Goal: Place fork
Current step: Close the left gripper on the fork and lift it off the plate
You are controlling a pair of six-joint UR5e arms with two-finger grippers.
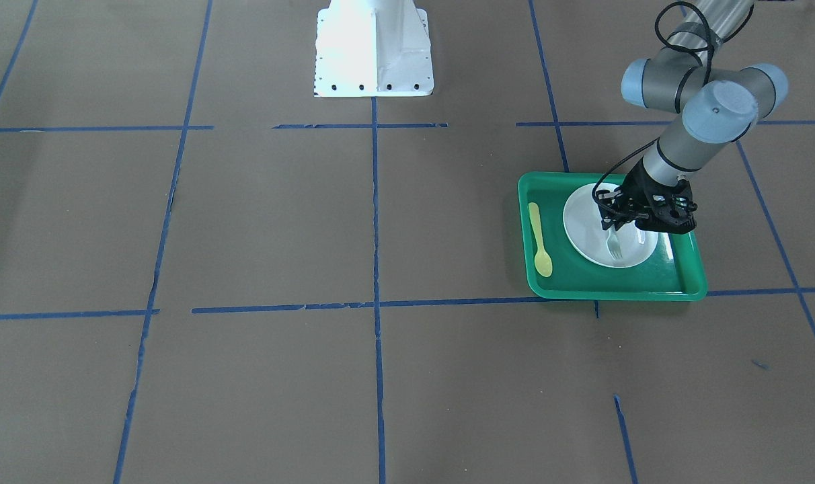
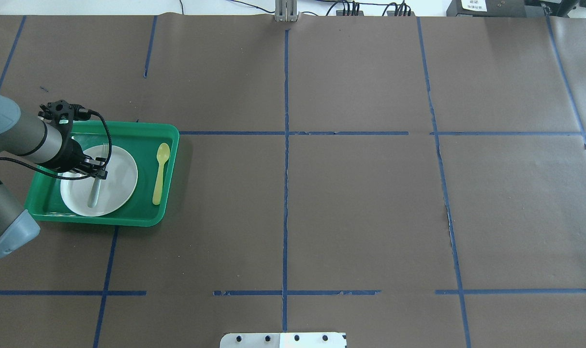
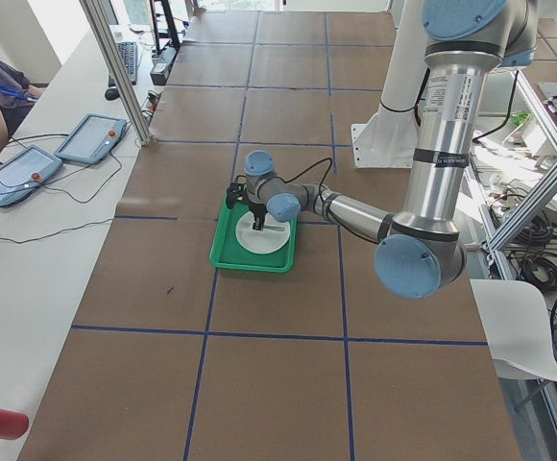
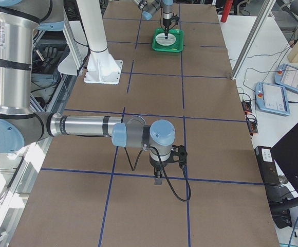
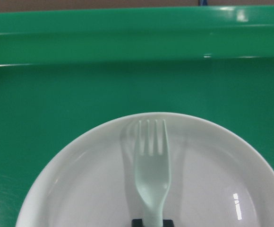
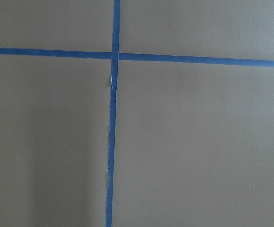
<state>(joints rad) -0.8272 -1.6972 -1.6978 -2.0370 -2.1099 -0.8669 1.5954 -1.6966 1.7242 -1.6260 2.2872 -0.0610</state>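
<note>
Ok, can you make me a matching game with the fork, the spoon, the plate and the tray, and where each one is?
1 fork
2 yellow spoon
3 white plate
4 green tray

A on the table
B in the tray, beside the plate
C between the left fingers, over the plate
D in the tray, under the fork

Pairs: 1-C, 2-B, 3-D, 4-A

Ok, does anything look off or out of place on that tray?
Nothing stands out. The fork is just above the plate with the left gripper closed on its handle. The spoon lies straight beside the plate, and the tray shows no spill or damage.
</note>
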